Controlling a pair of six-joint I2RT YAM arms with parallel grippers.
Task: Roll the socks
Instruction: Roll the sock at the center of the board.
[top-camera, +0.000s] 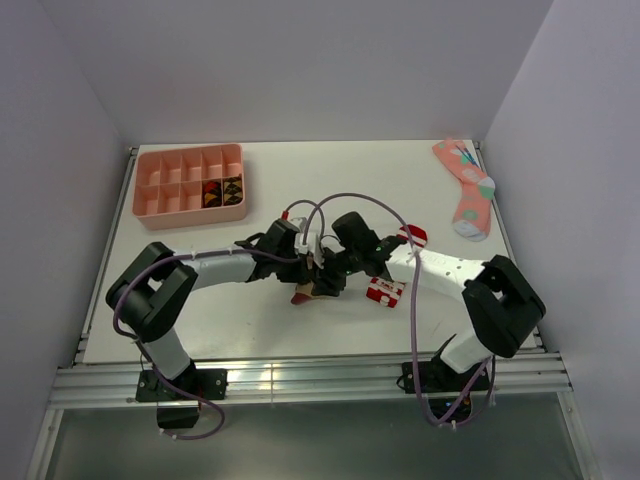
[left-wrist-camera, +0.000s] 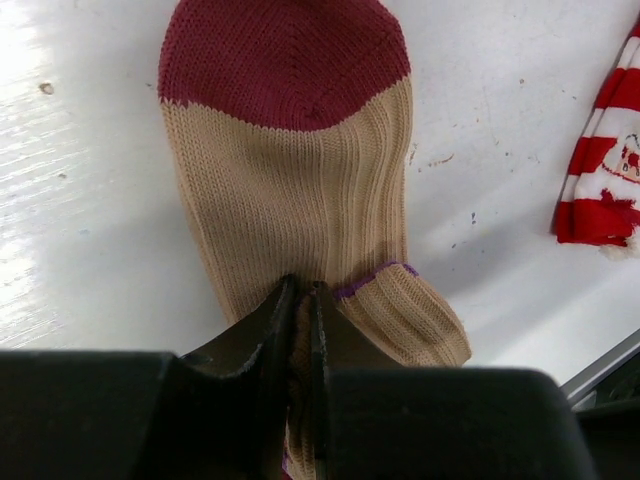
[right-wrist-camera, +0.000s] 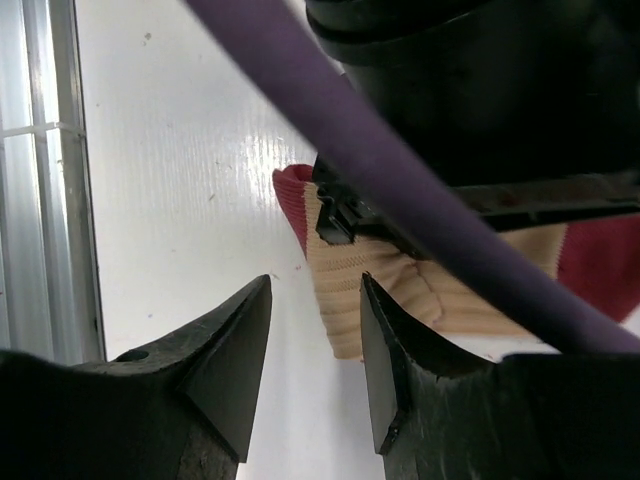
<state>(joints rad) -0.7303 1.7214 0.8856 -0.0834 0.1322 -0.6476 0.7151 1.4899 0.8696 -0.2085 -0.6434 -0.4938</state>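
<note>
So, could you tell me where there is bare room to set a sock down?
Bare table lies between the pink tray and the pink sock. The centre is crowded: left gripper and right gripper meet at the tan sock, striped sock beside it.

The tan sock (left-wrist-camera: 290, 200) is ribbed, with a dark red toe and a purple cuff stripe. At its three o'clock, the striped sock (left-wrist-camera: 600, 170) is red and white. The tray (top-camera: 140, 190) is salmon pink, the table (top-camera: 350, 170) white.
</note>
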